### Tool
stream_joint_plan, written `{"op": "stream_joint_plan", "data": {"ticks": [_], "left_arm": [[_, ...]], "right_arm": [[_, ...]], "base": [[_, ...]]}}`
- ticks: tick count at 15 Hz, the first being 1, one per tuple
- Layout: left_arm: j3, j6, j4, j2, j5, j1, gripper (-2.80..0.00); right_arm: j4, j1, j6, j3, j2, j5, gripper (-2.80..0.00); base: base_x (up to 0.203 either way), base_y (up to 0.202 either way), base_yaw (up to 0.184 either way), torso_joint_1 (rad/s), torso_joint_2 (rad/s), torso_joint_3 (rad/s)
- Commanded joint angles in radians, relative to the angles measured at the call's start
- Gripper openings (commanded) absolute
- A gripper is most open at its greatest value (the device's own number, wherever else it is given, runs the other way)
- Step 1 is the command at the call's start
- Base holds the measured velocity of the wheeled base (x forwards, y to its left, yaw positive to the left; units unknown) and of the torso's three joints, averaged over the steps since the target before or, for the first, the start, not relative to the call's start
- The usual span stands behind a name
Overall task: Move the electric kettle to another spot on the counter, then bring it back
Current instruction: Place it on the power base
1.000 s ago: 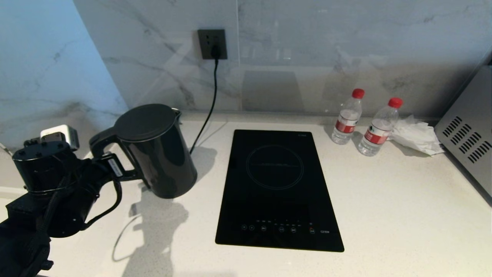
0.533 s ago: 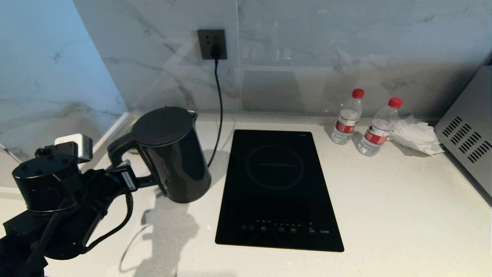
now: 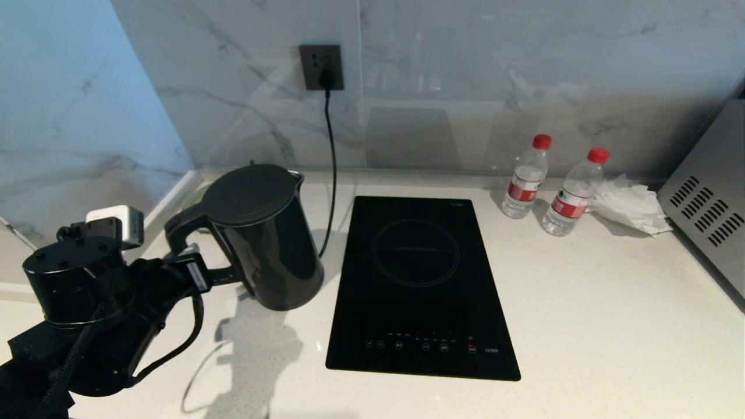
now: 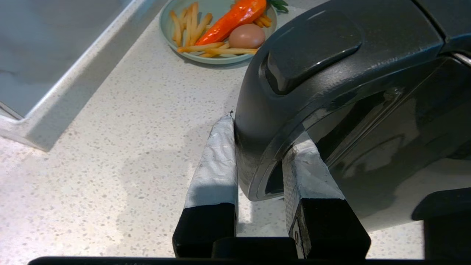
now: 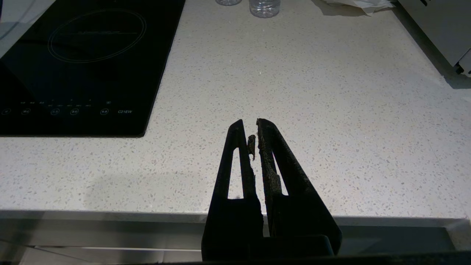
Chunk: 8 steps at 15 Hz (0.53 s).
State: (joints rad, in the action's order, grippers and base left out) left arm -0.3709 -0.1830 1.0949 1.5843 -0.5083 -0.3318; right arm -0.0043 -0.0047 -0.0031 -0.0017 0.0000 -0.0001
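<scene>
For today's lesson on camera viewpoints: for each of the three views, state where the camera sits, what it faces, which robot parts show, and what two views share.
Head view: high, looking down at the counter; left arm visible.
Left wrist view: behind the left gripper, shut on the electric kettle handle; plate of food beyond.
Right wrist view: behind the shut right gripper, over the counter's front edge.
Shared: head and right wrist views both show the cooktop.

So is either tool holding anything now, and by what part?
The left tool grips the kettle by its handle; the right tool holds nothing.
</scene>
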Motion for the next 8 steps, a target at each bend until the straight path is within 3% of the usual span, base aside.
{"op": "stream_joint_plan", "data": {"ticks": [1,4,8], "left_arm": [[-0.002,0.018,0.002,0.011,-0.017,0.007,-2.8],[-0.023,0.023,0.002,0.043,-0.091,0.016,-2.8],[-0.035,0.023,-0.015,0.045,-0.104,0.019,-2.8]], "right_arm": [[0.0,0.0,0.0,0.0,0.0,0.0,-2.8],[0.0,0.0,0.0,0.0,0.0,0.0,-2.8],[0.0,0.0,0.0,0.0,0.0,0.0,-2.8]], "base": [[0.0,0.0,0.0,0.0,0.0,0.0],[0.0,0.0,0.0,0.0,0.0,0.0],[0.0,0.0,0.0,0.0,0.0,0.0]]}}
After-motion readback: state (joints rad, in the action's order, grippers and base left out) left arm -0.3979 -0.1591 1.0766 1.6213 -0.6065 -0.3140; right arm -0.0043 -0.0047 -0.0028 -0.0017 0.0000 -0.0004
